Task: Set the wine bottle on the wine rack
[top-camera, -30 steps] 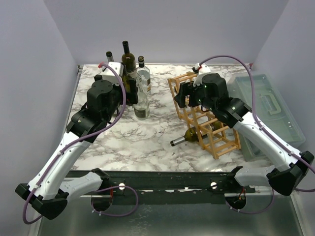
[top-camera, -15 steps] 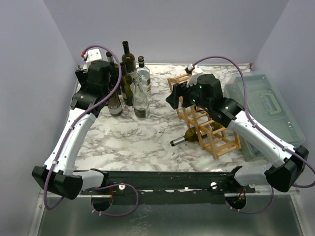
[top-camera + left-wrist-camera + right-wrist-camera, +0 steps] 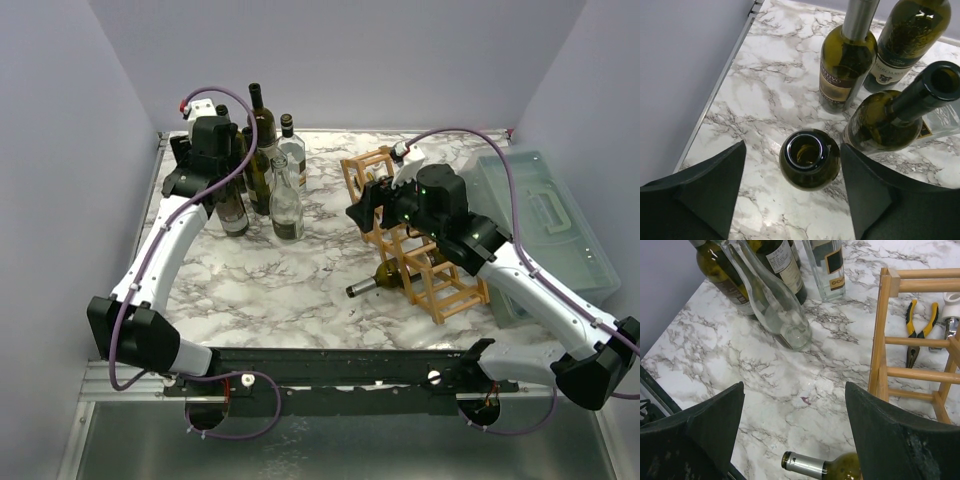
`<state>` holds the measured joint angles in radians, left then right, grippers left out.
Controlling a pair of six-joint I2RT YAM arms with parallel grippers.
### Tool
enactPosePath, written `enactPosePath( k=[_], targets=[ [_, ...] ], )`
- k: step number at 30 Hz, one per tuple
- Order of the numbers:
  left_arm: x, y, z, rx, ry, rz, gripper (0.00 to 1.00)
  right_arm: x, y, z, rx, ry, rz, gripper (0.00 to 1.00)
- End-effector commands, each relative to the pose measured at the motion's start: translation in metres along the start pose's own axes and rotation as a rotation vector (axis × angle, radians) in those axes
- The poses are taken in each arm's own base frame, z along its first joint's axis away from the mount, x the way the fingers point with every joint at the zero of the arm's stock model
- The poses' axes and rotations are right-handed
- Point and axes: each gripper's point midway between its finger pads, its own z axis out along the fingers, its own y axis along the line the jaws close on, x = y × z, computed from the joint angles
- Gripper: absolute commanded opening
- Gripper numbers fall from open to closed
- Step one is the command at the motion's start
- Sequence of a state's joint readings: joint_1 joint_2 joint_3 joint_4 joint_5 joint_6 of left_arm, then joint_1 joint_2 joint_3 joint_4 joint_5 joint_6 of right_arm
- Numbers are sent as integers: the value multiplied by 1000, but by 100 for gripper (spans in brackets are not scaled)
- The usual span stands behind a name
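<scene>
Bottles [image 3: 262, 170] are standing clustered far left in the overhead view, the left gripper [image 3: 215, 172] hanging over them. The right gripper [image 3: 364, 205] is hovering beside the wooden rack [image 3: 430, 270], where a foil-capped bottle [image 3: 384, 279] is lying in a low cell. Left wrist: spread fingers [image 3: 705, 200] are flanking an uncorked green bottle [image 3: 809, 159], not clamping it. Right wrist: fingers [image 3: 695, 440] are gaping over the marble tabletop [image 3: 765, 370], gripping nothing.

In the right wrist view, the lying bottle [image 3: 816, 466] is cut off by the bottom edge, the rack [image 3: 879, 340] by the right edge. In the left wrist view, the capped bottle [image 3: 846, 60] is cropped at the top.
</scene>
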<state>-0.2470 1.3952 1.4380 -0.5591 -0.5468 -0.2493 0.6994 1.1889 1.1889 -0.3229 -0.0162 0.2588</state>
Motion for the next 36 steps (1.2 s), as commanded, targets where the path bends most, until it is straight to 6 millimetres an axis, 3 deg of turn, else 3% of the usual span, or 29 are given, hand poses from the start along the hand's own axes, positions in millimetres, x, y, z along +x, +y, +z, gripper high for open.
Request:
enactPosePath(
  k=[1, 5, 11, 18, 24, 26, 30, 36],
  targets=[
    [15, -5, 27, 19, 34, 36, 72, -3, 6, -5, -32, -23, -25, 85],
    [19, -6, 39, 26, 34, 60, 63, -4, 4, -9, -25, -33, -27, 85],
    [20, -1, 34, 32, 36, 73, 33, 2, 5, -7, -29, -14, -16, 85],
    [16, 25, -12, 27, 25, 75, 0, -3, 7, -7, -37, -20, -33, 86],
    [24, 34, -62, 135, 24, 35, 0, 0, 20, -1, -115, 4, -54, 86],
    [28, 22, -80, 247, 39, 27, 0, 3, 27, 1, -153, 18, -62, 86],
    [36, -21, -122, 574, 74, -2, 0, 12, 48, 4, -230, 38, -109, 86],
    [35, -68, -166, 935, 100, -33, 0, 37, 104, 12, -348, 85, -210, 88]
  ],
)
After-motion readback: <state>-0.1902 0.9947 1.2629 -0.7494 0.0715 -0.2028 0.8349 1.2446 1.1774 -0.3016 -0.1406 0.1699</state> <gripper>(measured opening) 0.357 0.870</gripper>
